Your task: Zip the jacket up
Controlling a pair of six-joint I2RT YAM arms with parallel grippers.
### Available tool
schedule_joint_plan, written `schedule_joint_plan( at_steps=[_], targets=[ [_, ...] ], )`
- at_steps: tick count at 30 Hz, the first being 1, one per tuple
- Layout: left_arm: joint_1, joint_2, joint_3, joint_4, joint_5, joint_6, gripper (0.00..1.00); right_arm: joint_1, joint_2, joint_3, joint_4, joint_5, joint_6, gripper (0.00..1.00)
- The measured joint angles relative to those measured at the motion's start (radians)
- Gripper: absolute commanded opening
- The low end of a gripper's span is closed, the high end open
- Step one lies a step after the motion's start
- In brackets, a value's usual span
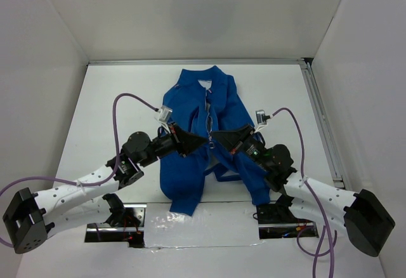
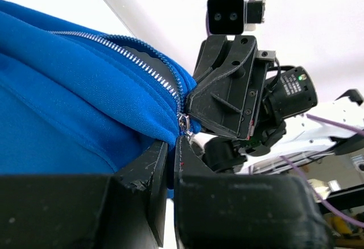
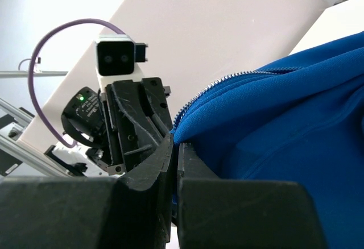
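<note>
Top view. The jacket [image 1: 190,164] is laid flat at mid-table [image 1: 114,81], with the collar [image 1: 204,75] at 12 o'clock and the hem [image 1: 184,205] at 6 o'clock. The long axis of the zipper [image 1: 207,110] is thus set along the 6-to-12 line, between the two arms.

The left gripper [image 1: 202,140] is brought in from 8 o'clock and the right gripper [image 1: 216,138] from 4 o'clock. The tips are met almost nose to nose at mid-length of the zipper, so neither arm is the nearer.

Left wrist view. The slider [image 2: 183,125] is seen just above the tips of the left gripper, whose jaws are drawn narrow on blue fabric at the zipper's edge. Whether the pull tab itself is pinched cannot be told. A row of teeth is seen running away from the slider with a dark gap beside it, so that stretch is judged unclosed.

Right wrist view. The right gripper is closed tight on the fabric edge just beside the slider.

From both grippers the unclosed stretch lies toward 12 o'clock. The coming pull is therefore judged to be along the zipper axis toward the collar, with the fabric at 6 o'clock of the slider held taut.
</note>
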Motion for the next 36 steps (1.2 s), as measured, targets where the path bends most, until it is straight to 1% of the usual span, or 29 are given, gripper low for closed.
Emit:
schedule_joint_plan(
  at_steps=[4, 8, 16, 23, 27, 36],
  targets=[
    [0.001, -0.005, 0.002, -0.017, 0.008, 0.054, 0.00, 0.000, 0.002, 0.006, -0.012, -0.003, -0.026, 0.00],
    [0.003, -0.006, 0.006, -0.016, 0.054, 0.103, 0.00, 0.002, -0.043, 0.016, -0.067, -0.003, -0.080, 0.00],
    [0.007, 0.010, 0.025, -0.021, 0.127, 0.152, 0.00, -0.006, -0.108, 0.017, -0.137, -0.006, -0.128, 0.00],
    [0.007, 0.011, 0.021, -0.027, 0.167, 0.163, 0.00, -0.037, -0.123, 0.021, -0.168, -0.063, -0.144, 0.00],
    [0.009, 0.047, 0.022, -0.012, 0.195, 0.163, 0.00, -0.071, -0.122, 0.026, -0.173, -0.106, -0.141, 0.00],
    [0.013, 0.103, 0.022, 0.012, 0.214, 0.158, 0.00, -0.092, -0.103, 0.039, -0.207, -0.109, -0.131, 0.00]
  ],
)
